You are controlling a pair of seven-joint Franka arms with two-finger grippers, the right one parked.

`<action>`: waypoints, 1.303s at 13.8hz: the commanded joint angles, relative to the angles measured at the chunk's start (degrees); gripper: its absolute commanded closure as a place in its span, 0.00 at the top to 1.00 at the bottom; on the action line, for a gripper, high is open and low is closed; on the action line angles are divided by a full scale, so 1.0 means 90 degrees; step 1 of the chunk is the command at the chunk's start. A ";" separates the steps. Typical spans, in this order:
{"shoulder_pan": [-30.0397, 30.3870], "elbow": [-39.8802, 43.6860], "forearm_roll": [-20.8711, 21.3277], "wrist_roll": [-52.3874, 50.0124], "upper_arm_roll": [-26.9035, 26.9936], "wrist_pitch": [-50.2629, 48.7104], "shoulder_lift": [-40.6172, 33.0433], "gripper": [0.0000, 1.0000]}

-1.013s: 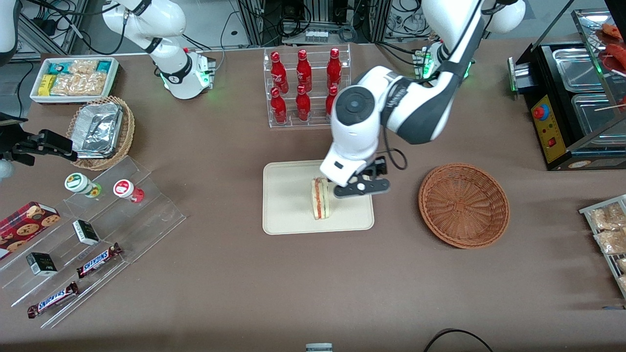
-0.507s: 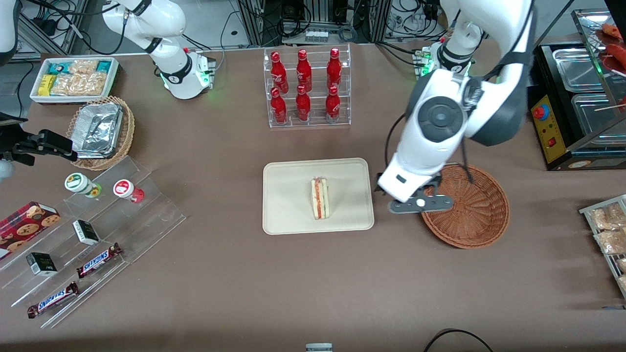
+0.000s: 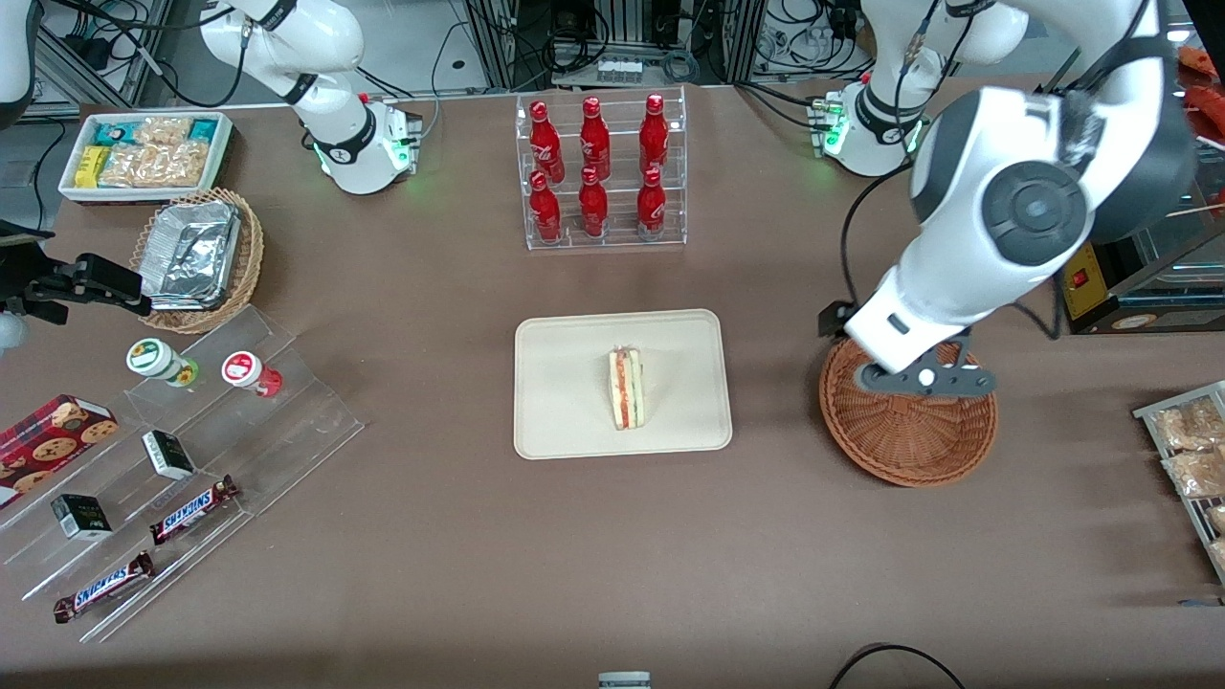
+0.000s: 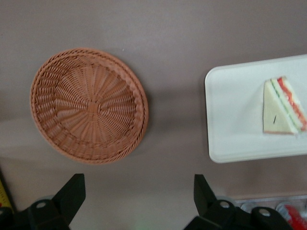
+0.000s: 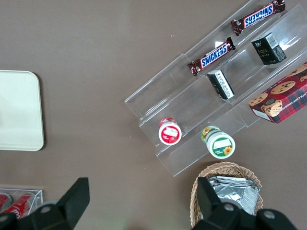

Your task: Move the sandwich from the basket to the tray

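Cream-beige tray (image 3: 565,402) at the centre of the frame carries the sandwich (image 3: 627,388), lying on it. My hand (image 4: 139,203) hangs spread wide and empty above the reddish wicker basket (image 3: 909,445) at the right.

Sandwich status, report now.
Gripper open, empty, above the basket. Sandwich lying on the tray. Basket empty. Nothing in the way.

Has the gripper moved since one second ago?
Yes. The gripper, open and empty, has gone from over the tray, beside the sandwich, toward the working arm's end, and now hangs above the basket.
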 commanded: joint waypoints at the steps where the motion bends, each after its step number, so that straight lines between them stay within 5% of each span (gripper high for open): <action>1: -0.0075 -0.0152 -0.0107 0.0179 0.0072 -0.0161 -0.0280 1.00; 4: -0.0056 -0.0172 0.0001 0.0198 0.0081 -0.0210 -0.0398 1.00; 13: 0.2101 -0.0172 0.0147 0.0677 -0.1118 -0.0239 -0.0719 1.00; 18: 0.4042 -0.0172 0.0450 0.0667 -0.2894 -0.0405 -0.0857 1.00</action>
